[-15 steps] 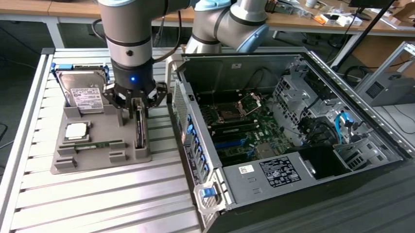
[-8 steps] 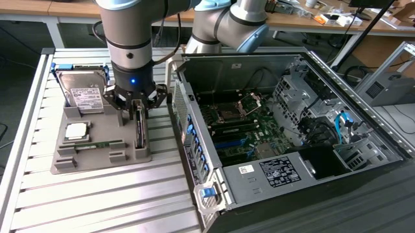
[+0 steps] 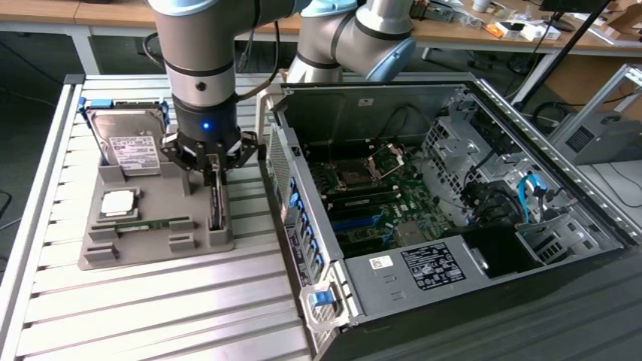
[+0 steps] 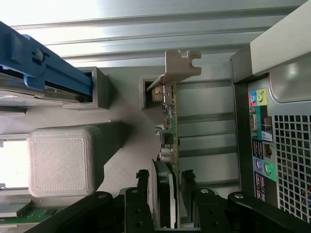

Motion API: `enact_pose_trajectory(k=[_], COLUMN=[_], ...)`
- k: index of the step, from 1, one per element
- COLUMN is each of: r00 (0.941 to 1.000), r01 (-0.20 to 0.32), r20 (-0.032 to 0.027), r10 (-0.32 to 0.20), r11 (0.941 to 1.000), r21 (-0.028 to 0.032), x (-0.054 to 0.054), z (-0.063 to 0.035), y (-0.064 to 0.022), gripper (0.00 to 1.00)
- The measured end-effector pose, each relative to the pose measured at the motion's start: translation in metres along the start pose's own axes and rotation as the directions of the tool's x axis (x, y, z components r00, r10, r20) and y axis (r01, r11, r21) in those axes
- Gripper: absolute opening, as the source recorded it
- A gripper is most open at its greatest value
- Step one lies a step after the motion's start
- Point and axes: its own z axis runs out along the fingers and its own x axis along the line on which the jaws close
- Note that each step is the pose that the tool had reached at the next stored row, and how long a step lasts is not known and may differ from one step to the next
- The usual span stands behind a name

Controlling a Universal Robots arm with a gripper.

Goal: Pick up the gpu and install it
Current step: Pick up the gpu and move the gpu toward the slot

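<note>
Your gripper hangs over the exterior view's right edge of the grey parts tray, with its jaws spread and straddling the gpu. The card stands on edge in its tray slot. In the wrist view one finger sits on each side of the gpu, with a sliver of gap showing, so nothing is clamped. The card's silver bracket points away from the gripper. On the same tray you have the hard drive, a processor and a green memory stick. The open computer case lies just beside the tray, its motherboard exposed.
</note>
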Motion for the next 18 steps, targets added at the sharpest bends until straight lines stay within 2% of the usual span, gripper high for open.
enact_pose_trajectory(k=[2, 3, 18], r00=[1.0000, 1.0000, 1.0000], r01=[0.000, 0.000, 0.000], r20=[-0.0001, -0.0001, 0.0002], r10=[0.000, 0.000, 0.000], r11=[1.0000, 1.0000, 1.0000], r21=[0.0001, 0.0001, -0.0002], x=[0.0000, 0.0000, 0.0000], z=[0.0000, 0.0000, 0.0000], y=[0.0000, 0.0000, 0.0000], gripper=[0.28, 0.27, 0.27])
